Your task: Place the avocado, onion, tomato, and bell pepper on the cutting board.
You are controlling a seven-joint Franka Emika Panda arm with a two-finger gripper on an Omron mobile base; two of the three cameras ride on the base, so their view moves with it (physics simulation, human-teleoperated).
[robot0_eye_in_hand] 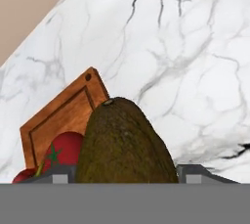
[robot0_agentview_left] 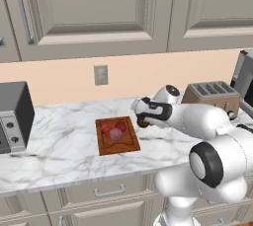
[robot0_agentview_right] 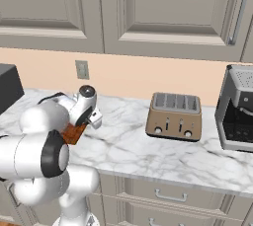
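One item left in transit: tool (robot0_agentview_left: 143, 120) clamped on avocado (robot0_eye_in_hand: 124, 142), dark ball between two tips at bottom centre of hand view. In left base view tool sits right of centre, just beside right edge of cutting board (robot0_agentview_left: 129, 144). Board on marble worktop (robot0_agentview_left: 59, 146) holds tomato (robot0_eye_in_hand: 63, 152), onion (robot0_agentview_left: 116, 134) and another red piece, likely bell pepper (robot0_agentview_left: 121, 126). Step judged: carrying last produce to board. Next: shift over free board area, lower, release.
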